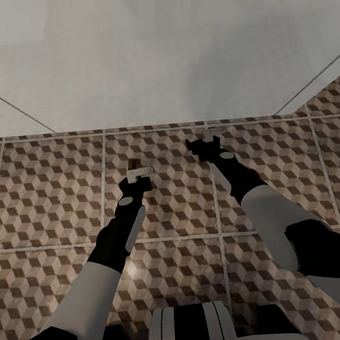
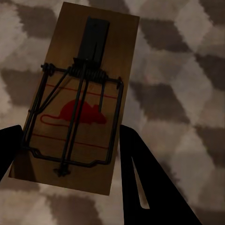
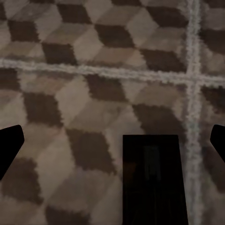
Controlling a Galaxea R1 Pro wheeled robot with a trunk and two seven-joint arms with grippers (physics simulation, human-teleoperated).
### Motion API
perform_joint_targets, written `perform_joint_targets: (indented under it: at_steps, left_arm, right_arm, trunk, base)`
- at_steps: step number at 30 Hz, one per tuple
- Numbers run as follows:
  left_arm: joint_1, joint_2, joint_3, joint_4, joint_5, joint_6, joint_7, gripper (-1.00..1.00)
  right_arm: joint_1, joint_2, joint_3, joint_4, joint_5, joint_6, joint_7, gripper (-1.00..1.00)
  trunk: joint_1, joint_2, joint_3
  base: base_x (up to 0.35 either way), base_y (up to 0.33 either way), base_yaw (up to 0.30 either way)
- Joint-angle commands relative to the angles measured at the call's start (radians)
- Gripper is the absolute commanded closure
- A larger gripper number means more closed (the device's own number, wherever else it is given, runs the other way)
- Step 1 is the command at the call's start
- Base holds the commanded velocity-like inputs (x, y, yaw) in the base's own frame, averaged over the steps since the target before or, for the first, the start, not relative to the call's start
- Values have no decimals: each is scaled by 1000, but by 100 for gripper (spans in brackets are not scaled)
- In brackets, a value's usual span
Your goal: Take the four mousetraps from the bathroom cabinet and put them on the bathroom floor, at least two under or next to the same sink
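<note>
My left gripper (image 1: pixel 135 181) is shut on a mousetrap (image 1: pixel 138 171), held low over the bathroom floor (image 1: pixel 49 191). In the left wrist view the mousetrap (image 2: pixel 77 101) is a tan board with a dark wire spring and a red mouse mark. It sits between the two black fingers (image 2: pixel 140 178) of that gripper (image 2: pixel 70 136). My right gripper (image 1: pixel 204 146) hovers over the tiles a little to the right. In the right wrist view this gripper (image 3: pixel 116 133) is open, with cube-pattern floor (image 3: pixel 93 75) between its fingers. The cabinet is out of view.
A broad pale white surface (image 1: pixel 155 54) rises beyond the tiles at the back; I cannot tell whether it is a wall or a sink. Patterned floor spreads to both sides and toward me. A dark rectangle (image 3: pixel 151 180) lies under the right gripper.
</note>
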Motion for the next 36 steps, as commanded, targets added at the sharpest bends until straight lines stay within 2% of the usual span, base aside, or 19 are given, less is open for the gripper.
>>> perform_joint_targets:
  at_steps: [1, 22, 28, 36]
  left_arm:
    - [-1, 1, -3, -1, 6, 5, 10, 100]
    - [-3, -2, -3, 20, 5, 5, 7, 100]
    - [-4, -1, -2, 23, 4, 5, 7, 100]
    - [-11, 1, -2, 25, 3, 6, 7, 100]
  right_arm:
    - [0, 0, 2, 0, -3, 1, 0, -100]
    - [11, -3, 2, 0, 0, -48, 32, -100]
    - [20, -4, 2, 0, 1, -126, 34, -100]
    - [53, -5, 2, 0, 2, -158, 34, -100]
  trunk:
    - [0, 0, 0]
    - [0, 0, 0]
    - [0, 0, 0]
    - [0, 0, 0]
  base:
    - [0, 0, 0]
    - [0, 0, 0]
    - [0, 0, 0]
    - [0, 0, 0]
